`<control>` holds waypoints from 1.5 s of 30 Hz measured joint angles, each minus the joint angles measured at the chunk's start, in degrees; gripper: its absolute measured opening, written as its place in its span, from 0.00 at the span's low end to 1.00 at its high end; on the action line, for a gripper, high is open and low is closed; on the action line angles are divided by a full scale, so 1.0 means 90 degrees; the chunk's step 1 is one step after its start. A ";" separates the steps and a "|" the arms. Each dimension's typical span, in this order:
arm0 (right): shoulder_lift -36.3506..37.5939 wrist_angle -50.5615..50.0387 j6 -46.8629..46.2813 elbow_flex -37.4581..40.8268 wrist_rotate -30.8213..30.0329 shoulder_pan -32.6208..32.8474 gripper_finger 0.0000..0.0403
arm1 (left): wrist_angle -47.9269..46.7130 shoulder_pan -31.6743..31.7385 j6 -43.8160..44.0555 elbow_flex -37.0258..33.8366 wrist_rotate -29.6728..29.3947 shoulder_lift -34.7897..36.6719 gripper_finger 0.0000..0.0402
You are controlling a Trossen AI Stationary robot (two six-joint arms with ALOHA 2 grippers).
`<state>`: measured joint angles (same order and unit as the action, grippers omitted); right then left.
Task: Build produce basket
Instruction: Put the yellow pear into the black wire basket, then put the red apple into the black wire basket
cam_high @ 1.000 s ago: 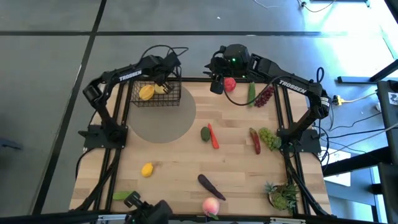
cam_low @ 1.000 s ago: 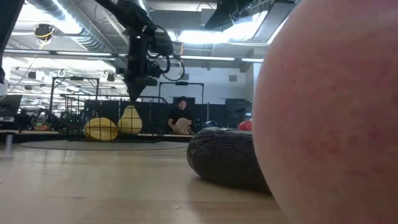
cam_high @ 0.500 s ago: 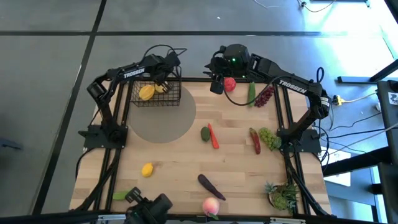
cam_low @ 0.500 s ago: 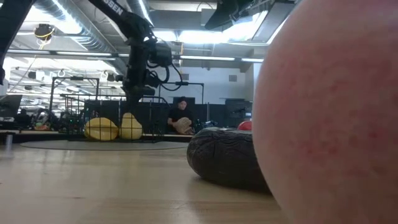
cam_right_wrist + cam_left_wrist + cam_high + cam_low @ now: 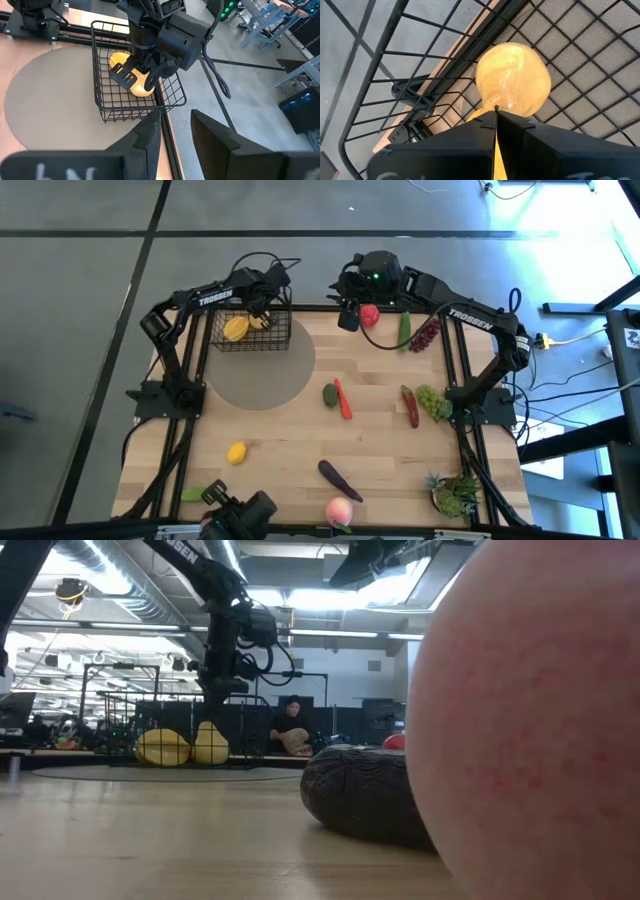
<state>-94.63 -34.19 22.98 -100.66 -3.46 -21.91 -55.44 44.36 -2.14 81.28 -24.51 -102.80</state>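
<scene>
The black wire basket [image 5: 250, 330] stands at the table's far left, partly on a grey round mat [image 5: 262, 372]. Two yellow fruits lie in it, one [image 5: 235, 329] toward the left and one [image 5: 258, 323] under my left gripper. My left gripper [image 5: 263, 311] hangs shut just above that fruit [image 5: 512, 77], pointing steeply down into the basket [image 5: 135, 80]. In the low view its fingertips meet the top of the fruit [image 5: 210, 743]. My right gripper [image 5: 175, 117] waits high at the far middle [image 5: 348, 318], open and empty, beside a red apple [image 5: 370, 315].
Loose on the table are a lemon [image 5: 237, 452], an eggplant [image 5: 338, 479], a peach [image 5: 339, 511], a green fruit [image 5: 329, 393] beside a red chili [image 5: 343, 400], another chili [image 5: 409, 406], green grapes [image 5: 432, 401], a cucumber [image 5: 404, 328] and purple grapes [image 5: 425, 334]. A potted plant [image 5: 455, 492] stands near right.
My left gripper has shifted a little over the basket toward the table's far edge and stays shut. The yellow fruit below it stood taller under the fingertips a second ago and now sits lower in the basket, still right at them.
</scene>
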 joint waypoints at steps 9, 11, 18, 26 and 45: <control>0.0000 0.0001 0.0000 0.0000 0.0000 0.0000 0.27 | 0.0034 0.0017 -0.0002 0.0002 0.0000 0.0000 0.13; 0.0000 0.0001 0.0000 0.0000 0.0000 0.0000 0.27 | 0.0034 0.0017 -0.0002 0.0000 -0.0004 0.0000 0.16; 0.0013 -0.0004 -0.0016 0.0000 0.0000 -0.0045 0.27 | -0.0039 0.0017 0.0054 0.0000 -0.0060 0.0058 0.19; 0.0322 -0.0158 -0.0024 0.0000 -0.0005 -0.0137 0.27 | -0.0170 -0.0015 0.0221 0.0000 -0.0136 0.0749 0.19; 0.0867 -0.2462 -0.1572 -0.0002 0.0400 -0.0034 0.27 | -0.0292 -0.1203 0.1222 0.0002 0.1545 0.3089 0.19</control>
<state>-86.83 -56.35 8.84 -100.68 0.14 -22.22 -58.06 33.53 8.86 81.30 -10.61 -75.00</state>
